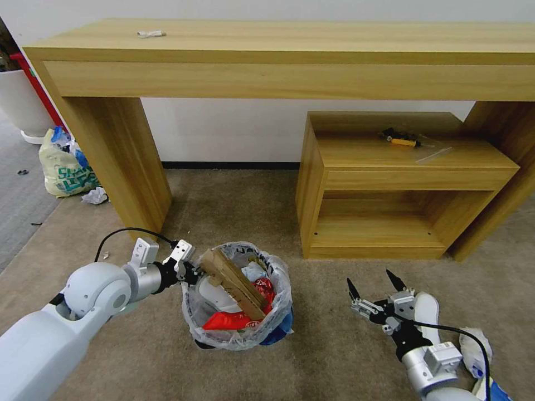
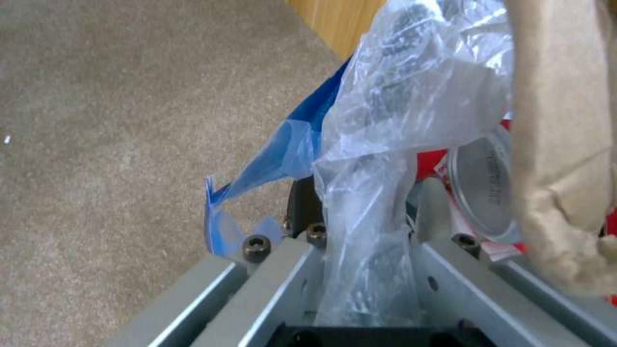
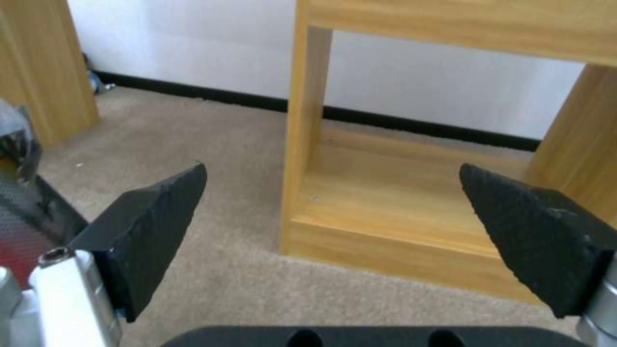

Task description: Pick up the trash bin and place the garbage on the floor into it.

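Note:
The trash bin [image 1: 237,328], lined with a crinkly clear bag [image 2: 379,144], is by the desk leg on the beige floor [image 1: 234,206]. It holds a cardboard scrap [image 1: 231,278], red wrappers [image 1: 228,320] and a can [image 2: 485,188]. My left gripper [image 1: 188,271] is shut on the bin's rim and liner at its left side. My right gripper [image 1: 369,278] is open, low over the carpet to the bin's right, its black fingers [image 3: 154,226] spread wide. A white slipper [image 1: 428,312] lies right beside it, and more white litter [image 1: 473,345] lies behind the right wrist.
A long wooden desk [image 1: 278,55] spans the back, with a low open cabinet [image 1: 390,184] under its right side. A bulging yellowish bag [image 1: 64,167] and a crumpled tissue [image 1: 96,196] lie left of the desk leg [image 1: 122,156]. Open carpet lies between bin and cabinet.

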`<state>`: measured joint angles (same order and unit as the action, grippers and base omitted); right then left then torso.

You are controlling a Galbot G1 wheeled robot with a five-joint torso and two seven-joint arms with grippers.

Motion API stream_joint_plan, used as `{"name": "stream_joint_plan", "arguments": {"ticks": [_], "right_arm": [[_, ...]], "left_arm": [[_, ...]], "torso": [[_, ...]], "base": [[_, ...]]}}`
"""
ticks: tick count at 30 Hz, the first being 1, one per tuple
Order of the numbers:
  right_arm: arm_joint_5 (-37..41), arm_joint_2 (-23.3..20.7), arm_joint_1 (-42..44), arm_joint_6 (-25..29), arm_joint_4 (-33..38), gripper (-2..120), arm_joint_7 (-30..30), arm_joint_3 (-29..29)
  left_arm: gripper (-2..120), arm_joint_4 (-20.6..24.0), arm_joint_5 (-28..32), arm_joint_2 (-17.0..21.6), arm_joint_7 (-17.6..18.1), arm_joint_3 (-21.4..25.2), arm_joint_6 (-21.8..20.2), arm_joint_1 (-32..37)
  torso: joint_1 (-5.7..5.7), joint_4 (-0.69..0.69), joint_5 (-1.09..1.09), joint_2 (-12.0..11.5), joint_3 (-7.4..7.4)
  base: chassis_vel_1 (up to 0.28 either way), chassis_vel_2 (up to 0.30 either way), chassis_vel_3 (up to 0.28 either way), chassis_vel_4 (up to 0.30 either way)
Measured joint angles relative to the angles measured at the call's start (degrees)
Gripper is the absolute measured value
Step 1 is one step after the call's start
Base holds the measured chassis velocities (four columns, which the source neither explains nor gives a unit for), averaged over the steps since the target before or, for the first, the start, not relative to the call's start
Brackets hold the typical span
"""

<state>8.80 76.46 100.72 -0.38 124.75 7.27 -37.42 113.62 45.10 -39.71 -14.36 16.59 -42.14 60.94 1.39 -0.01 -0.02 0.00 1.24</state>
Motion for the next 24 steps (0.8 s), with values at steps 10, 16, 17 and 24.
{"name": "stream_joint_plan", "arguments": {"ticks": [10, 16, 17, 24], "right_arm": [[0.62, -0.13, 0.65, -0.12, 1.29, 100, 0.13, -1.82], [1.16, -0.09, 1.40, 0.16, 1.15, 100, 0.35, -3.21], [1.23, -0.08, 1.49, 0.23, 1.05, 100, 0.41, -3.42], [2.68, 0.11, 2.12, 0.34, -0.60, 100, 0.32, -5.42]], "left_arm": [[0, 1.35, -0.03, 0.18, -0.02, 0.34, 0.00, 0.69], [0, 1.88, -0.08, 0.17, -0.03, 0.45, 0.00, 1.13], [0, 1.97, -0.08, 0.16, -0.03, 0.45, 0.00, 1.19], [0, 2.48, -0.08, 0.14, 0.16, 0.34, 0.00, 1.40]], "torso": [[0.00, 0.01, 0.00, 0.00, 0.00], [0.00, -0.01, -0.03, 0.00, 0.00], [0.00, -0.01, -0.02, 0.00, 0.01], [0.00, 0.00, 0.03, 0.00, 0.00]], "base": [[-0.091, -0.095, 0.088, 0.094], [-0.199, -0.216, 0.182, 0.195], [-0.213, -0.162, 0.171, 0.187], [-0.173, -0.156, 0.161, 0.168]]}}
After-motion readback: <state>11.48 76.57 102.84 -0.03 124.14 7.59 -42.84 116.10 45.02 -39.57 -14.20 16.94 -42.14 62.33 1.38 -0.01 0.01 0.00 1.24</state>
